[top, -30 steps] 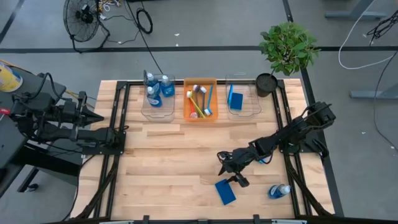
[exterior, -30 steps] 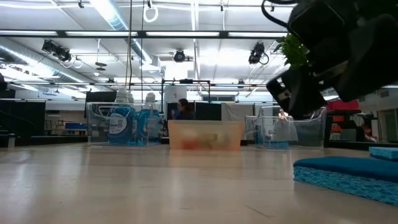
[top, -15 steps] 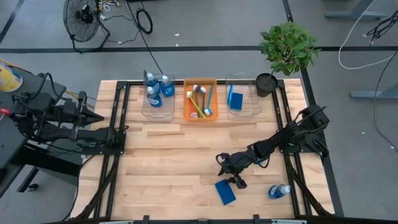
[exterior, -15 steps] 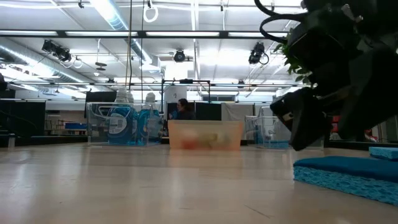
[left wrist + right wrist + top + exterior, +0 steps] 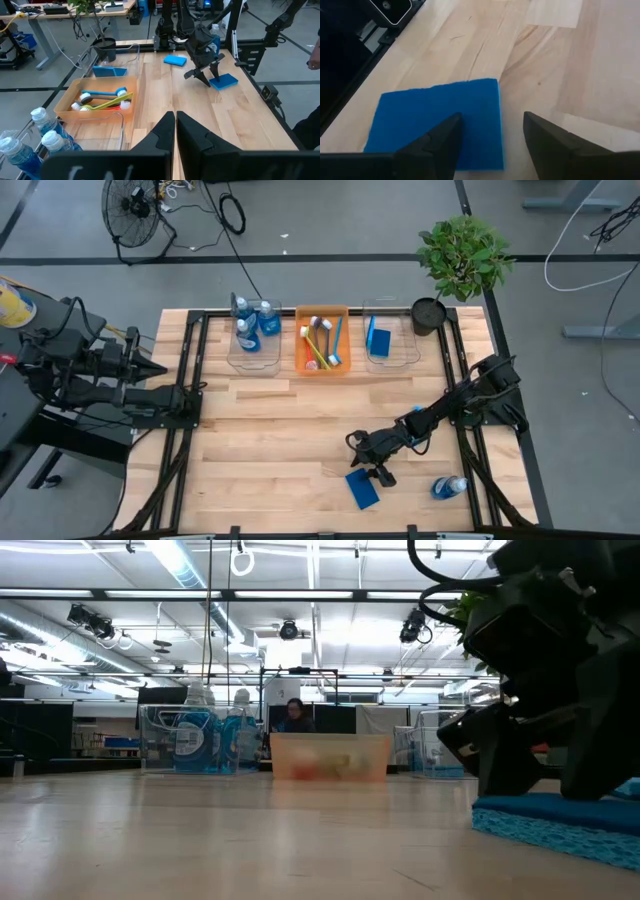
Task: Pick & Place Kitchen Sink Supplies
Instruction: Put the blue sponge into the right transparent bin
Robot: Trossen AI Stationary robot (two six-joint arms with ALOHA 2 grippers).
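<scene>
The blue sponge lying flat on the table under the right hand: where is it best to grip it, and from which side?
Probably from straight above, across its short width near one end. The blue sponge lies flat on the wooden table, so only its thin side edges offer a grip. The open right hand hangs over its end, one finger above the sponge, the other beyond the edge.

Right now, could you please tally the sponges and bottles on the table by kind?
Blue sponges: 3, one in the right clear bin, two loose on the table
Bottles: 4, three in the left clear bin, one loose
Total: 7
</scene>
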